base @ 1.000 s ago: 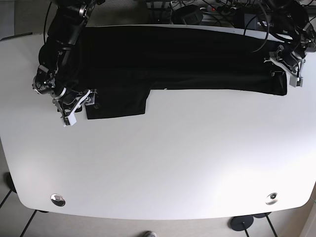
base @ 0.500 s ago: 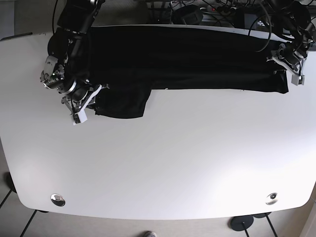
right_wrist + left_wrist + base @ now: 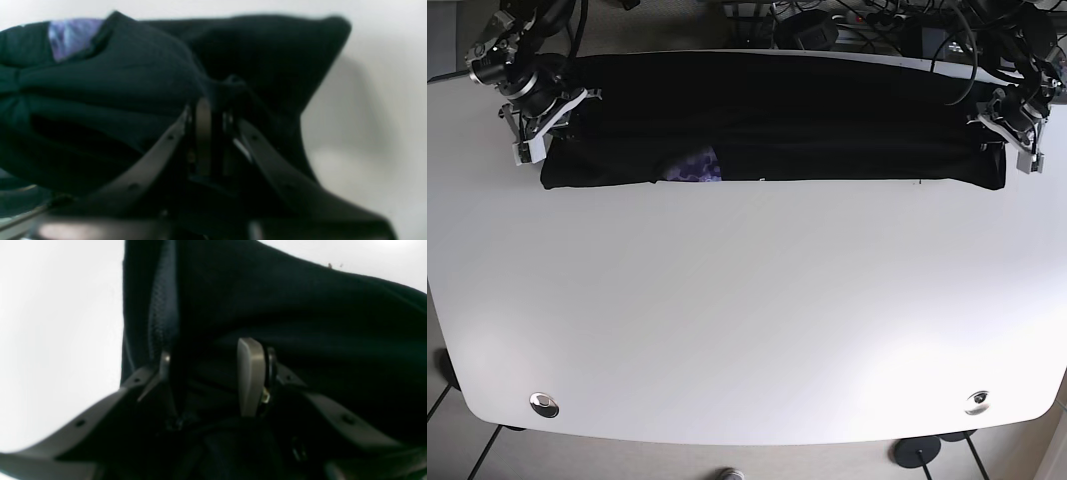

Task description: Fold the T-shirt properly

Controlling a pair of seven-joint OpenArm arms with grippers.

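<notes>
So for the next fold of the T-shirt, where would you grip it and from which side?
The T-shirt lies as a long band across the far edge of the table. Probably best pinched at its two short ends, coming in from outside each end. That is where the right gripper and left gripper sit now, the right closed on one end and the left still part open at the other, which would let them carry one end toward the other.
</notes>
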